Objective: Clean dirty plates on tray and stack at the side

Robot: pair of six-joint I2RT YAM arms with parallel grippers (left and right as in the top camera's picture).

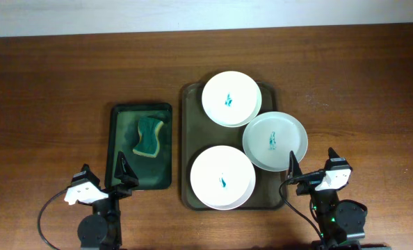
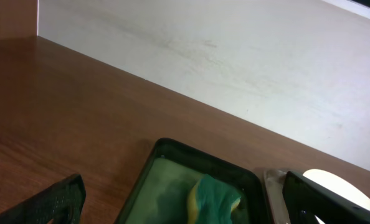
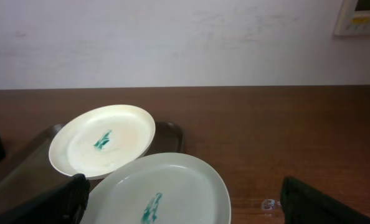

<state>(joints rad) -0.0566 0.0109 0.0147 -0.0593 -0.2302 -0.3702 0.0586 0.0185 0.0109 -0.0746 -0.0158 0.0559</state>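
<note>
Three white plates lie on the dark olive-brown tray (image 1: 190, 132), each with a teal smear. One plate (image 1: 231, 98) is at the back, one (image 1: 222, 178) at the front, and one (image 1: 274, 141) overhangs the tray's right rim. In the right wrist view the right plate (image 3: 166, 193) is nearest and the back plate (image 3: 104, 146) is behind it. My right gripper (image 1: 311, 167) is open and empty, just in front of the right plate. My left gripper (image 1: 103, 175) is open and empty at the front of the small green tray.
A narrow dark green tray (image 1: 117, 149) left of the big tray holds a green and yellow sponge (image 1: 149, 135), which also shows in the left wrist view (image 2: 213, 198). Bare wooden table (image 1: 359, 90) lies to the right. A white wall runs behind the table.
</note>
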